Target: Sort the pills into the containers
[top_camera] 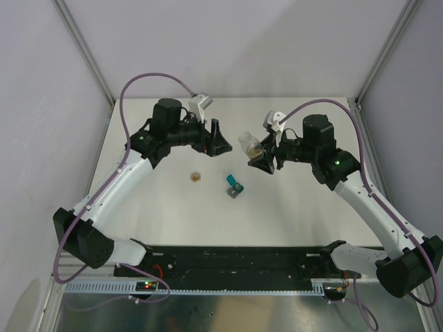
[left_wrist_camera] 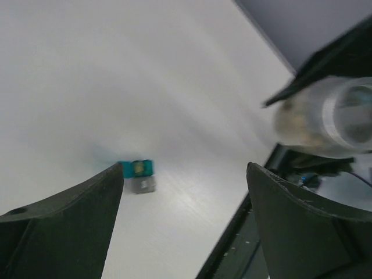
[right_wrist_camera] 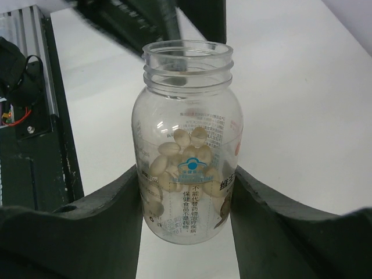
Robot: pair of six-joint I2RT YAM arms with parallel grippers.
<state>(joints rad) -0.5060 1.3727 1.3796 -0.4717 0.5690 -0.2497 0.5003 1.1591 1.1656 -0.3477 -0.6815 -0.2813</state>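
My right gripper (top_camera: 264,163) is shut on a clear, uncapped pill bottle (top_camera: 249,143) and holds it above the table. In the right wrist view the bottle (right_wrist_camera: 186,145) sits between the fingers (right_wrist_camera: 110,215), with several beige oval pills (right_wrist_camera: 174,156) inside. My left gripper (top_camera: 217,139) is open and empty, raised to the left of the bottle. The amber vial (top_camera: 196,177) stands on the table below it. The teal box (top_camera: 234,185) lies with its teal flap open. The left wrist view shows the box (left_wrist_camera: 137,168) and the blurred bottle (left_wrist_camera: 325,116).
The white table (top_camera: 297,207) ends at a black rail (top_camera: 242,261) along its near edge. Grey walls and metal posts (top_camera: 83,48) close in the left, right and back sides.
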